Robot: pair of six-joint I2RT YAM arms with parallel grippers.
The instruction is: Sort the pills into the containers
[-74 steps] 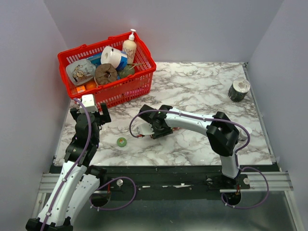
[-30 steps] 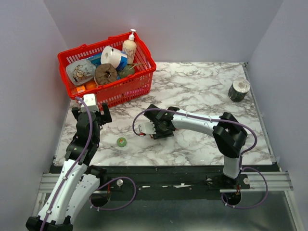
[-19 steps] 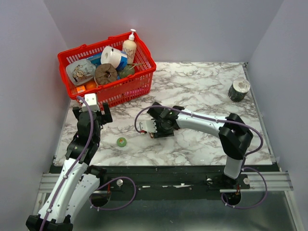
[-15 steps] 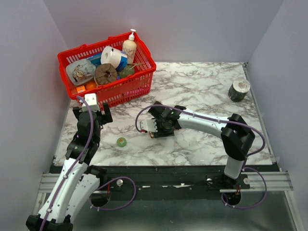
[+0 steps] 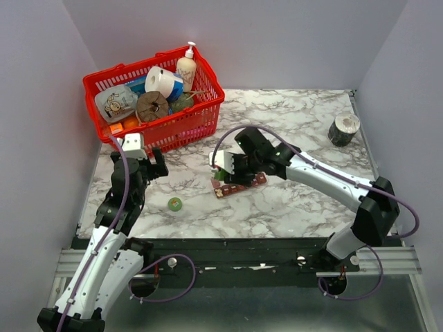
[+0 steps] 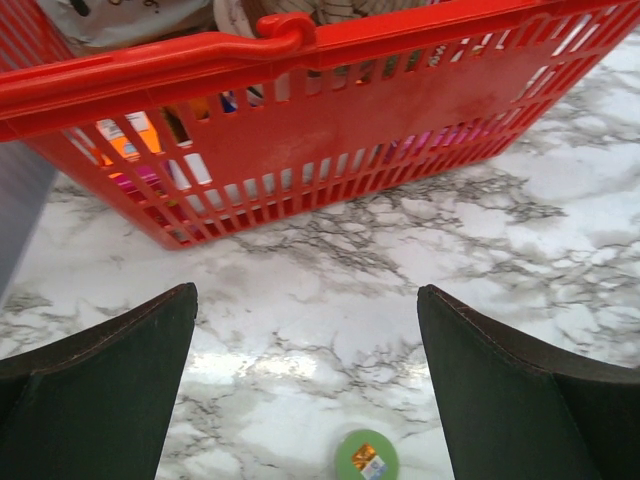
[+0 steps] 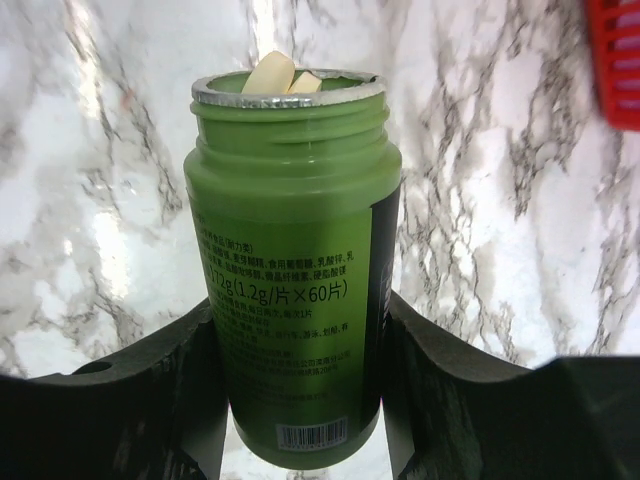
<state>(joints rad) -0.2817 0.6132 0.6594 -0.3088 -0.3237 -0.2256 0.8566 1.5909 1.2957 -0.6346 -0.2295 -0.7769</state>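
My right gripper (image 7: 297, 305) is shut on an uncapped green pill bottle (image 7: 290, 250), held above the marble. Pale pills (image 7: 272, 74) show at its open mouth. From above, the right gripper (image 5: 225, 171) hangs with the bottle (image 5: 220, 176) over the left end of the containers (image 5: 241, 185), a dark red strip lying flat on the table. The bottle's green cap (image 5: 175, 203) lies to the left. My left gripper (image 5: 154, 168) stands open and holds nothing. It is above the cap (image 6: 366, 458) and faces the basket.
A red mesh basket (image 5: 180, 128) of bottles and packets stands at the back left, close ahead of the left gripper (image 6: 305, 295), with its wall (image 6: 330, 130) across the upper half of that view. A roll of tape (image 5: 343, 128) sits at the far right.
The right arm has lifted the bottle, so the red strip now shows beneath it. The left gripper has edged slightly right.
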